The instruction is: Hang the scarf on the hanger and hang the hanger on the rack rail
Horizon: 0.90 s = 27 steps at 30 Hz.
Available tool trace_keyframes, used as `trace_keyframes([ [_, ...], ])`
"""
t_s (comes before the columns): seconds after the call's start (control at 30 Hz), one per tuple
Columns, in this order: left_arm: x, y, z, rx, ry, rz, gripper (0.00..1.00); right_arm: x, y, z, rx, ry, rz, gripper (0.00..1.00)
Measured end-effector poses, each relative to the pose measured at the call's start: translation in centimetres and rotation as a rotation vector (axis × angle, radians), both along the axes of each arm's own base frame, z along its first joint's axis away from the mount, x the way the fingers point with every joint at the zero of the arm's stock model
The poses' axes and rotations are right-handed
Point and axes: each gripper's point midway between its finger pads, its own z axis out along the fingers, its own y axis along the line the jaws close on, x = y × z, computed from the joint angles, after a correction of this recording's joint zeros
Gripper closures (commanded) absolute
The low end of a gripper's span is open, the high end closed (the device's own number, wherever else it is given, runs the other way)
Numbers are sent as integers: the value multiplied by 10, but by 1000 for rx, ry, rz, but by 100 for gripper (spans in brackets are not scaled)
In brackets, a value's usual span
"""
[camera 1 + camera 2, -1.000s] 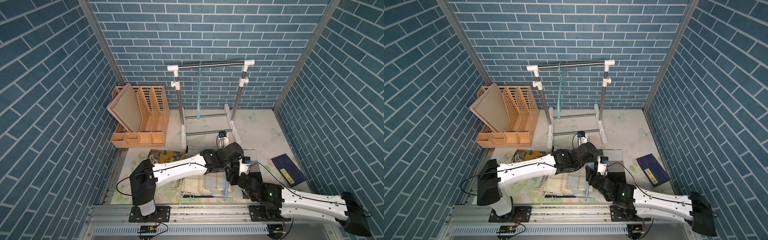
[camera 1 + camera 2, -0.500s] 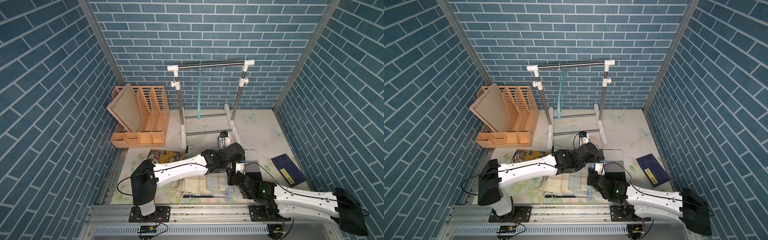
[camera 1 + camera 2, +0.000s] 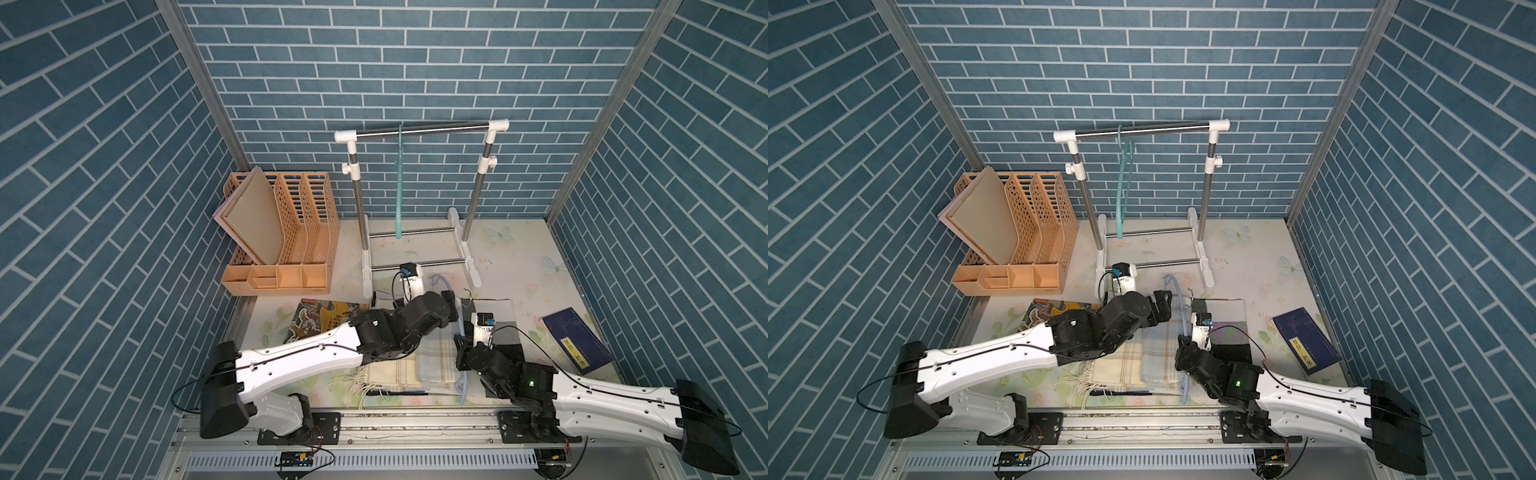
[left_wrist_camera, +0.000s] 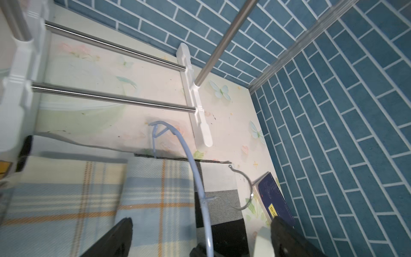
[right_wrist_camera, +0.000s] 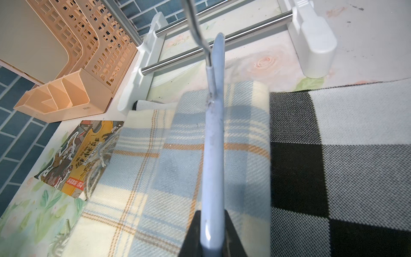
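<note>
Not far along, by the look of it. The right gripper (image 5: 212, 224) pinches the pale blue plastic hanger (image 5: 213, 142), and the left gripper (image 4: 200, 224) is spread wide, holding nothing. The cream-and-blue plaid scarf (image 3: 411, 365) lies folded near the floral table's (image 3: 519, 257) front edge with the hanger across it. Draping's not done yet.

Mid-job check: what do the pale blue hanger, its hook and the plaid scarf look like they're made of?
The hanger looks like plastic or plastic-coated wire: pale blue, smooth, with a dull sheen and some scuffs. The hook looks like bare metal wire: thin, silvery and shiny. The scarf is soft woven cloth with a matte finish, a visible twill weave and a yarn fringe. Whether it is wool or acrylic cannot be told.
</note>
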Motion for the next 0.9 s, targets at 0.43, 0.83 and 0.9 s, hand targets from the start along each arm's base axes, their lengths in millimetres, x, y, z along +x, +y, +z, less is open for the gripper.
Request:
trace_keyframes([
  [0.43,6,12,-135,35,205,-188,12,-2,-6,1,51,20,-23,100],
  [0.83,7,-1,-177,53,294,-254,22,-1,-7,-1,50,27,-28,100],
  [0.9,6,-3,-180,54,302,-263,27,-1,-7,-1,49,27,-29,100],
])
